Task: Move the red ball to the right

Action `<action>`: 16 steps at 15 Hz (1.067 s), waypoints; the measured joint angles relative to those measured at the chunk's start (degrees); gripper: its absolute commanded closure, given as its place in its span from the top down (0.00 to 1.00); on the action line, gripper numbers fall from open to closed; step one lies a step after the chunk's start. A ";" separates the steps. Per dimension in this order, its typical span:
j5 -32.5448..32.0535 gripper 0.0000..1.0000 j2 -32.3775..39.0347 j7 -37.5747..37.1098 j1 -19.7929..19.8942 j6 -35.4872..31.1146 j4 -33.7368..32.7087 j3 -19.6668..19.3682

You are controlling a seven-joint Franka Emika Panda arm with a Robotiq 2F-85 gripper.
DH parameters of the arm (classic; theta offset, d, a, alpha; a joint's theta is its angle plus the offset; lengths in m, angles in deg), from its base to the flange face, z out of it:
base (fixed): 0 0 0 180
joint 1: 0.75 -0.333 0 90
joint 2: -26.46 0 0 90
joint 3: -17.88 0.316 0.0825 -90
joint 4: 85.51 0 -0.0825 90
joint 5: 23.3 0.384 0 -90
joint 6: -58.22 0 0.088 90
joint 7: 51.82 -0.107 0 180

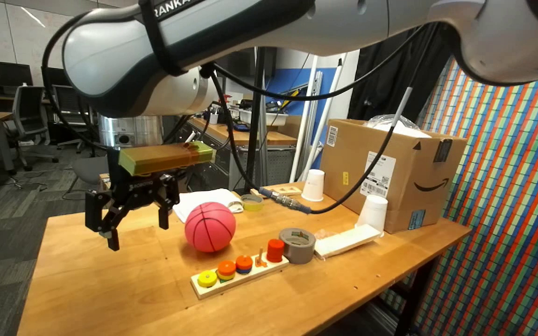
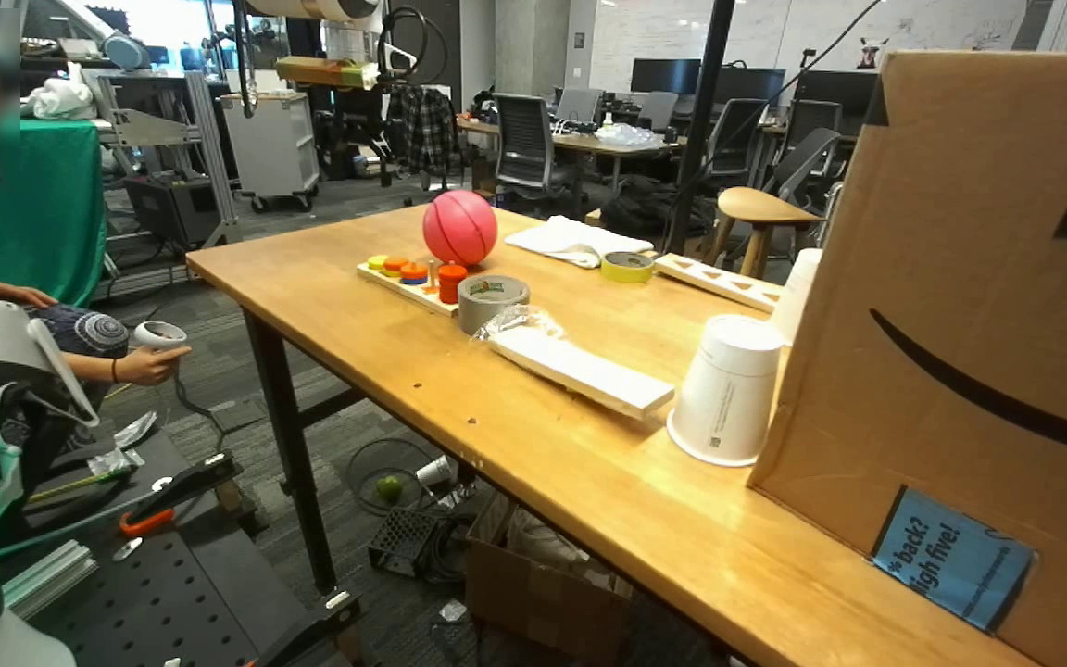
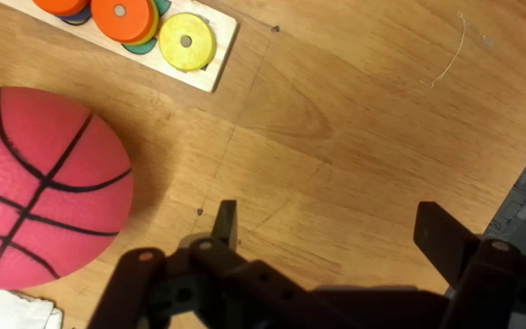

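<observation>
In an exterior view, office chairs (image 2: 524,139) are standing on grey carpet (image 2: 219,315) before a whiteboard (image 2: 830,39) and a grey pillar (image 2: 532,56); a wooden stool (image 2: 768,204) is standing beyond the wooden table (image 2: 348,320).

In the wrist view, the ball (image 3: 44,192) at the left is pink, with black lines. At the upper left the board (image 3: 223,34) is pale, and its discs (image 3: 123,27) are orange, yellow and blue. The gripper (image 3: 327,210) at the bottom is black. In an exterior view, the panel (image 1: 498,186) at the right edge has a grid in red, blue, green and whitish tones; right of centre the box (image 1: 404,170) is brown, with a black arrow.
</observation>
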 measured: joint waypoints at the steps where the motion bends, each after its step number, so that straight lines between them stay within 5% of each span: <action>1: 0.00 1.00 0.90 0.00 -0.07 0.33 -0.89 -0.30; 9: 0.98 1.00 7.75 0.08 0.90 4.10 -7.68 -3.96; 16: 1.26 1.00 7.81 -0.25 5.73 5.20 -9.33 -9.25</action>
